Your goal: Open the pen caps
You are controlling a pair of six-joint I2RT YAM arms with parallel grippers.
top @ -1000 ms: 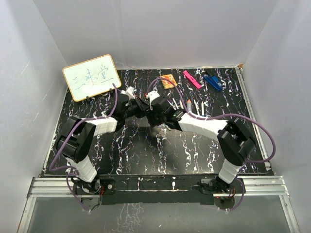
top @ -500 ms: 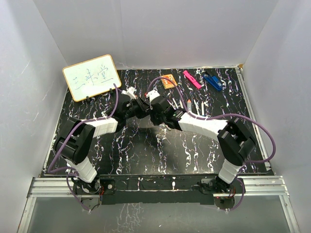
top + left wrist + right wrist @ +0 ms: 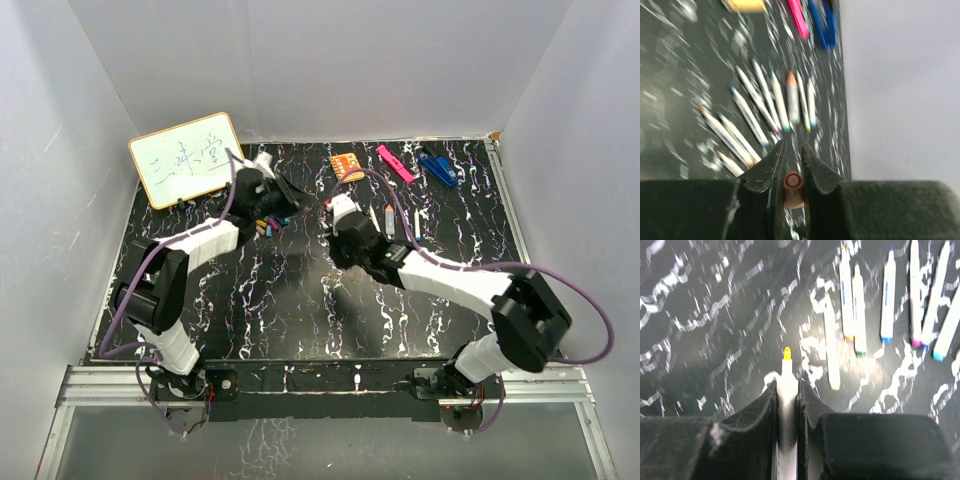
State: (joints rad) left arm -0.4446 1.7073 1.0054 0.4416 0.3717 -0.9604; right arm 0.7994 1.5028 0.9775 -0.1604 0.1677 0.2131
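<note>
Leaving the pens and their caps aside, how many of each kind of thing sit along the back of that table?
Whiteboard: 1
Orange card: 1
Pink clip: 1
Blue clip: 1
Total: 4

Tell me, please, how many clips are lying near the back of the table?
2: a pink clip right of the orange card, and a blue clip further right; none appears hidden.

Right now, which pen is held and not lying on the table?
The yellow-tipped pen clamped in the right gripper; the other pens lie loose on the table.
</note>
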